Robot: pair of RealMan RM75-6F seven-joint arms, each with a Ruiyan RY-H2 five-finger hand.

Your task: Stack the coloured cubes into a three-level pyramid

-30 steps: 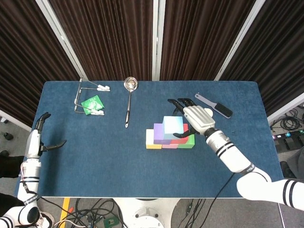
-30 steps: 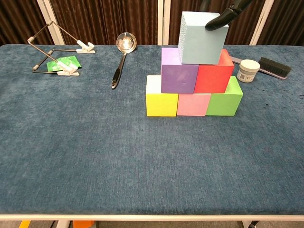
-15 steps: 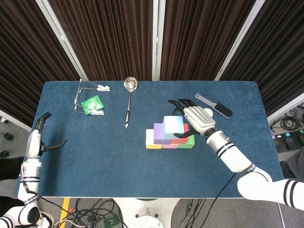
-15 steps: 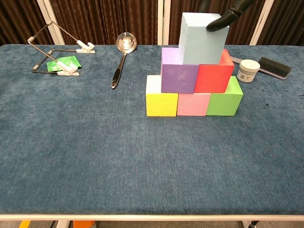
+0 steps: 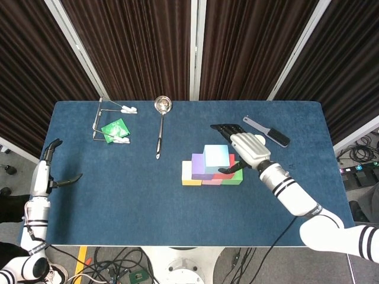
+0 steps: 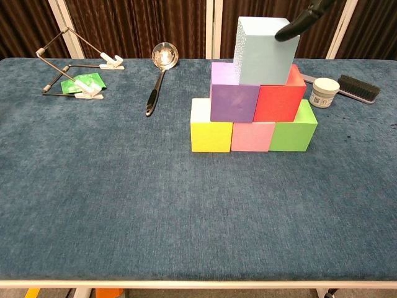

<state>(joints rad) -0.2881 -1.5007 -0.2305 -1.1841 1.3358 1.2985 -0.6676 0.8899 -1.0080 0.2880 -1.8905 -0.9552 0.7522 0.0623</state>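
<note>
From the head view, the right hand (image 5: 247,148) is hovering with fingers spread just right of the pyramid, its thumb reaching toward the pale blue cube (image 5: 216,157) on top. That cube is sitting on the purple cube (image 5: 199,167) and the red cube (image 5: 228,171), above the yellow cube (image 5: 189,176) and green cube (image 5: 237,176) on the blue counter (image 5: 118,195). The left hand (image 5: 54,167) is held open above the counter's left edge, holding nothing.

From the chest view, one dark fingertip (image 6: 293,28) is lying against the pale blue cube's upper right corner. The pink cube (image 6: 252,136) is sitting between yellow and green. A ladle (image 6: 158,71), jar (image 6: 324,91) and brush (image 6: 358,86) are lying behind.
</note>
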